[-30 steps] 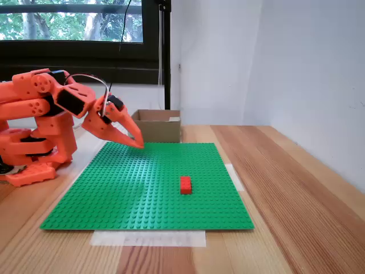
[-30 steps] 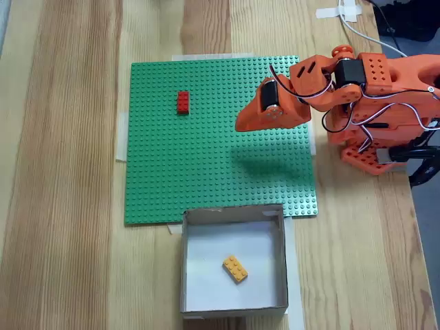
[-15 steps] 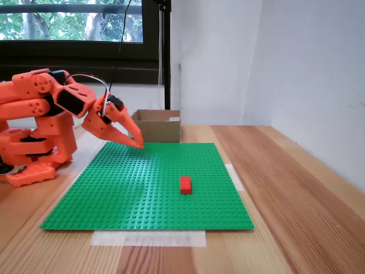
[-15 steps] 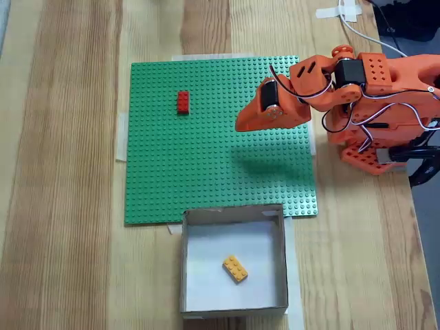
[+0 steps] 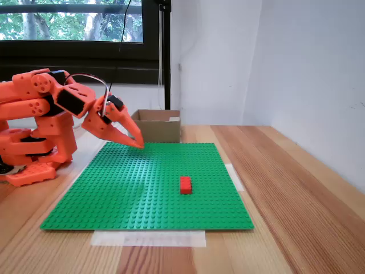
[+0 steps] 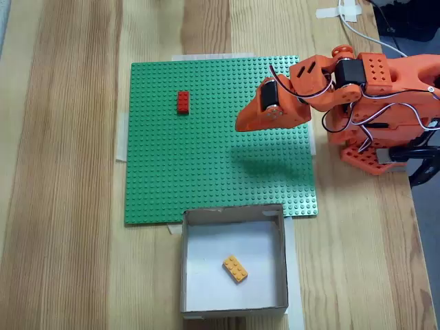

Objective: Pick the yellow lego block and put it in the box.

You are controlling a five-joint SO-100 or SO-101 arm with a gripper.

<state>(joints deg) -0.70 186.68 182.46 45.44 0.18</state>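
Yellow block point(image 6: 235, 269) lies inside box point(image 6: 234, 215), task looks done. Gripper point(image 6: 240, 125) closed, empty, poised above green baseplate point(image 6: 172, 172). Risk: careless sweep could knock red brick point(image 6: 183, 102) or nudge box.

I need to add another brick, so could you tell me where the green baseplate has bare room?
Most of the green baseplate is bare: the stretch between the red brick and the box. It is also bare under the pincer near the arm's edge.
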